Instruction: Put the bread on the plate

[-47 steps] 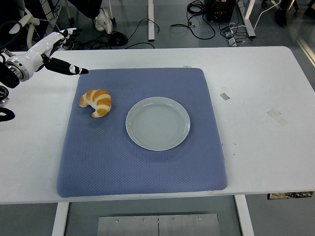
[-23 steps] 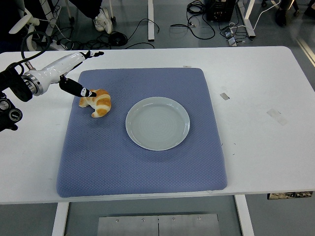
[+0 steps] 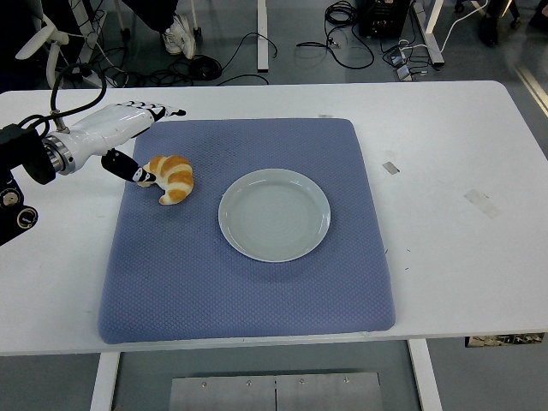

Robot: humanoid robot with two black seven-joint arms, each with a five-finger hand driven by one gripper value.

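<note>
A golden croissant (image 3: 174, 177) lies on the blue mat (image 3: 248, 265), left of an empty pale plate (image 3: 274, 214) at the mat's middle. My left hand (image 3: 145, 145) comes in from the left edge, white with black fingertips. Its fingers (image 3: 163, 110) are spread above the mat's far left corner and its thumb tip is over the croissant's left end. The hand holds nothing. My right arm is out of view.
The mat lies on a white table (image 3: 462, 257). Small tape marks (image 3: 391, 167) sit on the table right of the mat. Cables and table legs show on the floor beyond the far edge.
My left hand has come down and to the right, from beyond the mat's left corner to the croissant's left end. The croissant and plate have not moved.
</note>
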